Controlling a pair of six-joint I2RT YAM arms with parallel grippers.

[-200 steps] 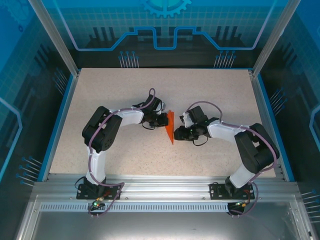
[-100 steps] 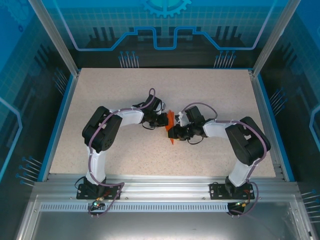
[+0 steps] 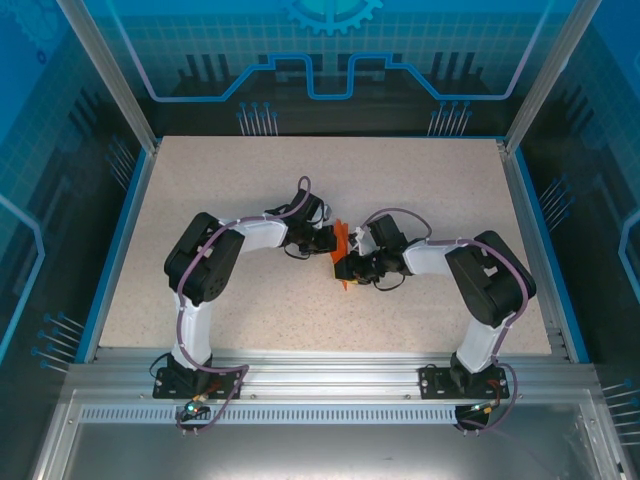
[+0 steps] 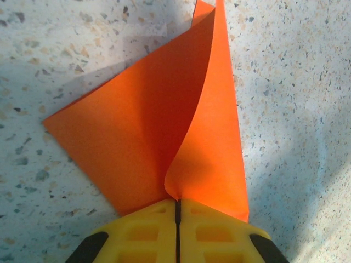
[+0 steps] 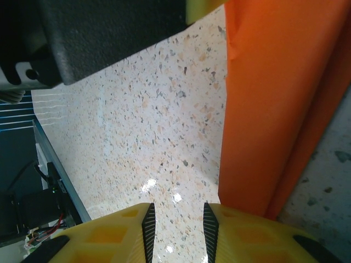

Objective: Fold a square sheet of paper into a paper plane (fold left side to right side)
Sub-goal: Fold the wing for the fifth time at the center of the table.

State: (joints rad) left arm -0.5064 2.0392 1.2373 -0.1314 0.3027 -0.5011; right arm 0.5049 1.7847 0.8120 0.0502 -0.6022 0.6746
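Pinching thin bright orange-red folded paper sheet in left claw; holding right claw slightly spread just beside it.

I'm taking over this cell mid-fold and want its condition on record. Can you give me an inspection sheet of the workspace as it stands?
Surface: speckled beige table, flat.
Job's things: square sheet of paper, orange, partly folded, with one flap curling up off the table; it lies at the table's centre. No finished plane.
Clutter: nothing seen.
Grippers: left gripper is shut on the paper's edge. Right gripper is open, with the paper beside one finger and none in the gap.
Cables: purple cables run along both arms, clear of the paper.
Surroundings: blue printed panels on three sides; aluminium rail at the near edge.
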